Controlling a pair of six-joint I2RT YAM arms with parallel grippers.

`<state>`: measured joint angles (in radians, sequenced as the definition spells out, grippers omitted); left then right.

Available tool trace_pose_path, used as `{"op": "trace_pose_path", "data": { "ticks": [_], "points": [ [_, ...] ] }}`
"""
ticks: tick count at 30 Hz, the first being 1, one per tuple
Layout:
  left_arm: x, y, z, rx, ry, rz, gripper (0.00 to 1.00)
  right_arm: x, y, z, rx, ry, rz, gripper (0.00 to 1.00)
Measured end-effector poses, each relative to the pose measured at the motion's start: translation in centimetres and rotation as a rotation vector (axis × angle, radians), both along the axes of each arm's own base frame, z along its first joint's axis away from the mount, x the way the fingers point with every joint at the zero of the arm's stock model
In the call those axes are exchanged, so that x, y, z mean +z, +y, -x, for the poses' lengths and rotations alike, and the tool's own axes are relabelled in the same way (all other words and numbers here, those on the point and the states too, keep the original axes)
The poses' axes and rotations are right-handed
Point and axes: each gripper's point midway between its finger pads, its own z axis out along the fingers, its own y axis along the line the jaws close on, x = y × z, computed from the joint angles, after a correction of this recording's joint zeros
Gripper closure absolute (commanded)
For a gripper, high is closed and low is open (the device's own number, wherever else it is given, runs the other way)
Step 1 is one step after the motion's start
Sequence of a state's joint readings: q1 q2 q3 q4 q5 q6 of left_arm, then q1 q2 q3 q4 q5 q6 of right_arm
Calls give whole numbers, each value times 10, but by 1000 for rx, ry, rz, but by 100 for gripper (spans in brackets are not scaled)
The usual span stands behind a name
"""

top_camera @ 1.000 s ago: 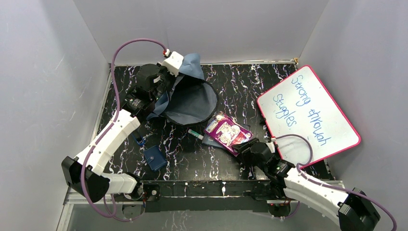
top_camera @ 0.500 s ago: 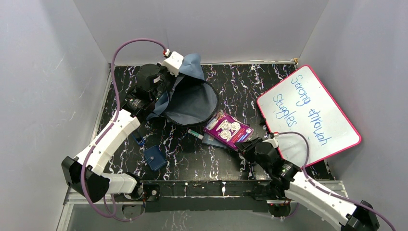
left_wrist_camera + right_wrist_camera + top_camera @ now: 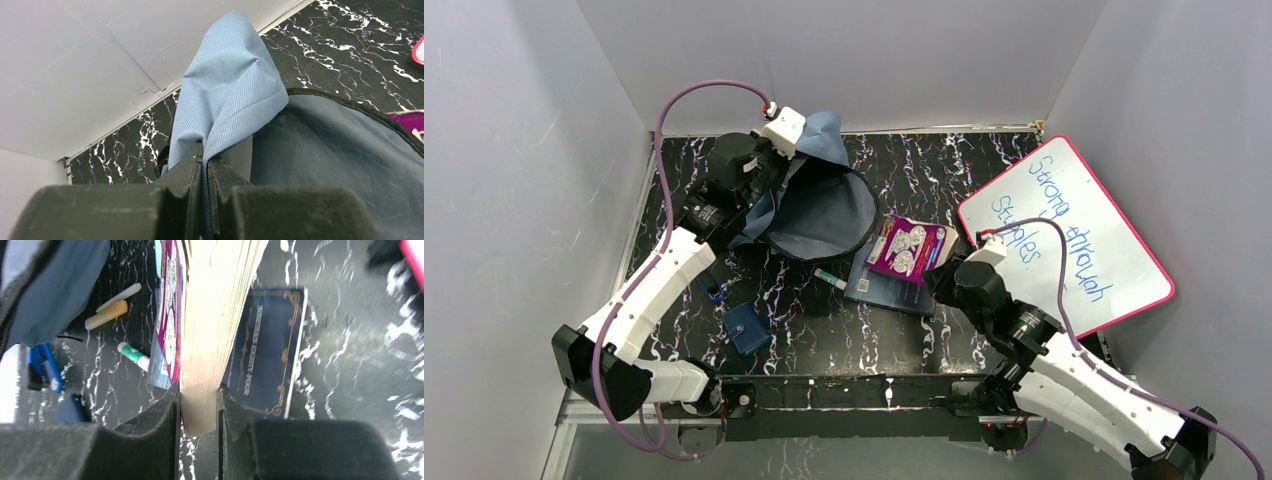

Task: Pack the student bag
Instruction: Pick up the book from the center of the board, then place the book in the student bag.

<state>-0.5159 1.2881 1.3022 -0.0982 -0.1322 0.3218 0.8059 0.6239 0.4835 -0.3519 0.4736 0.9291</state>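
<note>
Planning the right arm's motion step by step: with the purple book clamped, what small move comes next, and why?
Probably carry the purple book left toward the mouth of the student bag. The right end effector is shut on its page edge, above the dark blue book, and the left end effector pinches the bag's flap, holding the opening up.

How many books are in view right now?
2. The purple-covered book is clamped in the right gripper; the dark navy book lies flat on the table, partly under it. More could be hidden inside the student bag.
</note>
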Motion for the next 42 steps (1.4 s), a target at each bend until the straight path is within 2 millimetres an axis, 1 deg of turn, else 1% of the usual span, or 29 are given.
{"op": "trace_pose_path", "data": {
  "ticks": [4, 8, 13, 16, 18, 20, 22, 30, 34, 38, 42],
  "points": [
    [0, 0, 0, 1, 0, 0, 100, 30, -6, -11, 42, -109, 119, 100],
    [-1, 0, 0, 1, 2, 0, 100, 73, -12, -19, 31, -190, 162, 100],
    [-8, -3, -4, 1, 20, -2, 100, 125, -15, -25, -7, -276, 111, 100],
    [-14, -5, -6, 0, 32, -7, 100, 148, -14, -27, -28, -305, 61, 100],
    [-15, -6, -6, -2, 35, -9, 100, 159, -11, -28, -46, -311, 8, 100],
    [-16, -6, -6, -1, 37, -9, 100, 164, -6, -30, -65, -303, -56, 100],
    [-16, -6, -7, -1, 37, -8, 100, 165, 1, -32, -81, -279, -127, 100],
    [-25, -10, -11, 2, 63, -1, 100, 158, 38, -36, -87, -137, -348, 100],
    [-29, -11, -13, 2, 75, -3, 100, 156, 54, -39, -70, -91, -419, 100],
    [-30, -12, -14, 2, 77, -4, 100, 154, 63, -39, -63, -56, -458, 100],
    [-27, -12, -14, 4, 73, 3, 100, 151, 68, -40, -80, -18, -501, 100]
  ]
}}
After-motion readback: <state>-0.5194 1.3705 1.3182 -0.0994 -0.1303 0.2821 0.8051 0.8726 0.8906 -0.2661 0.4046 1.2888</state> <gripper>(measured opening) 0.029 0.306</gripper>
